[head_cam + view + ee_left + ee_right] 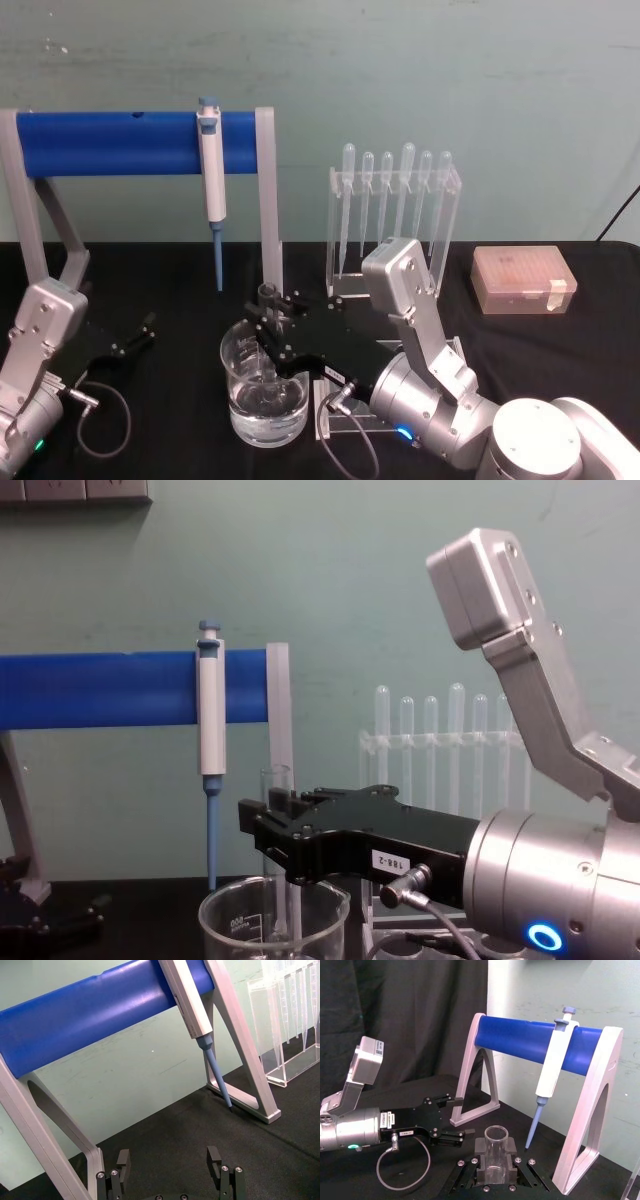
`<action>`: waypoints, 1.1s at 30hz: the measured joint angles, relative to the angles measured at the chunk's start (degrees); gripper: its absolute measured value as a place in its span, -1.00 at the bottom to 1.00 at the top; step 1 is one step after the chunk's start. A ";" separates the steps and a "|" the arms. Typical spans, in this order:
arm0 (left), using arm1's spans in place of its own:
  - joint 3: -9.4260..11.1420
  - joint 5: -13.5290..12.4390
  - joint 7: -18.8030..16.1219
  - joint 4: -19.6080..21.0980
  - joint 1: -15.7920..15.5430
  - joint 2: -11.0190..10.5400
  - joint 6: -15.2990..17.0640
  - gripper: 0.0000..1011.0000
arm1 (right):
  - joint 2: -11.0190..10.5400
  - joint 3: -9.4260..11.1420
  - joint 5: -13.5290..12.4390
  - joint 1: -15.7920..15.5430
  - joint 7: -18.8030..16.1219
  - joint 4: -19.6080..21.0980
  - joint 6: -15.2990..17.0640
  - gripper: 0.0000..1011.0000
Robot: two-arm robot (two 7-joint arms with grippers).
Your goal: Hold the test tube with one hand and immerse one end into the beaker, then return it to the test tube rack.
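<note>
head view: the right gripper is clenched on the test tube. the tube stands upright, its open rim above the jaws and its lower end down inside the beaker on the black desk. the left gripper lies low at the left, well apart from the beaker. behind, a blue-and-white pipettor hangs on a blue bar, and bulb-topped pipettes stand in a clear rack.

left wrist view: the left gripper is released, its fingers spread with nothing between them, above the desk.

right wrist view: the right gripper's black pads press the test tube from both sides. the left gripper shows farther off, jaws apart.

chest view: a white label on the right gripper reads "188-2". the test tube runs down past the beaker rim. the beaker's printed marks are too small to read.
</note>
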State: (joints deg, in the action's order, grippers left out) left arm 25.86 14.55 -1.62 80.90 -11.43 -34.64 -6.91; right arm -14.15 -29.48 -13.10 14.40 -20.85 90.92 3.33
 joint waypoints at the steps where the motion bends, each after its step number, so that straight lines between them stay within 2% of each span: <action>1: 0.00 0.00 0.00 0.00 0.00 0.00 0.00 0.98 | 0.00 0.00 0.00 0.00 0.00 0.00 0.00 -0.55; 10: 0.00 0.00 0.00 0.00 0.00 0.00 0.00 0.98 | -0.27 0.36 0.12 0.57 -0.80 2.78 1.05 -0.56; 17: 0.00 0.00 0.00 0.00 0.00 0.00 0.00 0.98 | -1.01 0.80 -0.33 1.75 -1.43 5.98 3.30 -0.56; 26: 0.00 0.00 0.00 0.00 0.00 0.00 0.00 0.98 | -1.37 1.76 -3.14 3.75 -1.91 8.75 5.97 -0.56; 33: 0.00 0.00 0.00 0.00 0.00 0.00 0.00 0.98 | -2.87 3.03 -6.04 5.17 -1.95 12.23 9.28 -0.55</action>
State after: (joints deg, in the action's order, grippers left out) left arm 25.86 14.55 -1.62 80.90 -11.43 -34.65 -6.91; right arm -17.02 -26.44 -19.14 19.56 -22.80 103.16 12.61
